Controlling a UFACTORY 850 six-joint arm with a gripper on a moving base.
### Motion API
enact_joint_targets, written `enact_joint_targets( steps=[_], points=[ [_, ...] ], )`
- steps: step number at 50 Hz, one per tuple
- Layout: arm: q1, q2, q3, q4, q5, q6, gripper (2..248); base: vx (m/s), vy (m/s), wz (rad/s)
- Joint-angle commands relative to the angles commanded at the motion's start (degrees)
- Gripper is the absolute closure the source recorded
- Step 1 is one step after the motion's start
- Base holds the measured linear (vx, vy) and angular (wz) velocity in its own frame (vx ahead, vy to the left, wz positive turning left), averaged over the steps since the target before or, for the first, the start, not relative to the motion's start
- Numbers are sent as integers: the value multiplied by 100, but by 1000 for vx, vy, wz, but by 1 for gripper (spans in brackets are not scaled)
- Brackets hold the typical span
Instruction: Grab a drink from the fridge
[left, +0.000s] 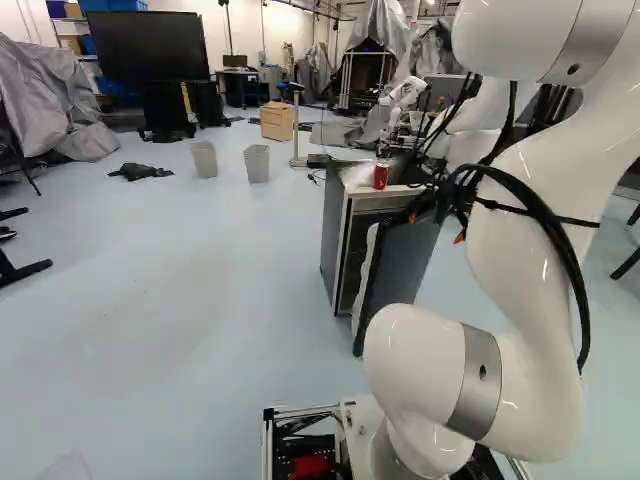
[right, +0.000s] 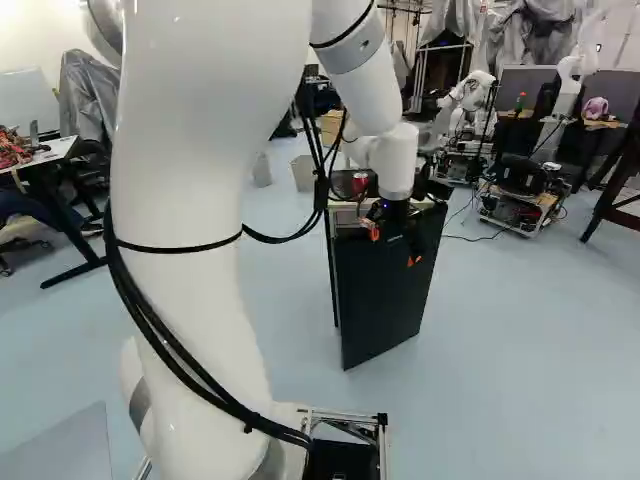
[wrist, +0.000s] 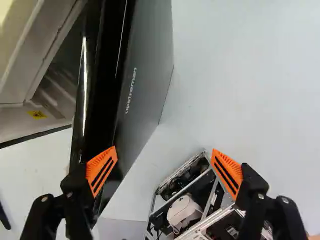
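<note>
Your drink, a red can (left: 381, 176), stands upright on top of the fridge (left: 335, 235). The fridge's dark door (right: 388, 290) is swung open, and your arm (right: 393, 155) reaches out to it, with the gripper (right: 393, 246) by the door's upper part. Your pincer is wide, with nothing held between its 2 orange pads (wrist: 104, 169). In the wrist view, 1 finger sits at the black edge of the fridge door; you can't tell from here whether it touches. The other finger is out on the outer side of the fridge door, away from the compartment. Past the door's edge you can see part of the fridge's pale interior (wrist: 55, 95), with a small yellow label (wrist: 37, 114) in it. The mobile base (wrist: 192, 200) shows beyond the gap between the fingers, below the fridge door's outer face.

In the left base view, you have 2 pale bins (left: 204, 160) (left: 256, 164) on the floor beyond the fridge and to its left, with a wooden box (left: 277, 121) farther back. A large black screen (left: 145, 48) stands well to the fridge's left, and in the right base view another robot (right: 470, 98) stands behind the fridge, to its right.
</note>
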Motion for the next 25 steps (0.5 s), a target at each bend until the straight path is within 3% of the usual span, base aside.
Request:
enact_joint_targets(
  steps=[12, 25],
  points=[
    [237, 40, 52, 0, 0, 0, 3, 0, 0, 0],
    [288, 110, 143, 0, 0, 0, 3, 0, 0, 0]
  ],
)
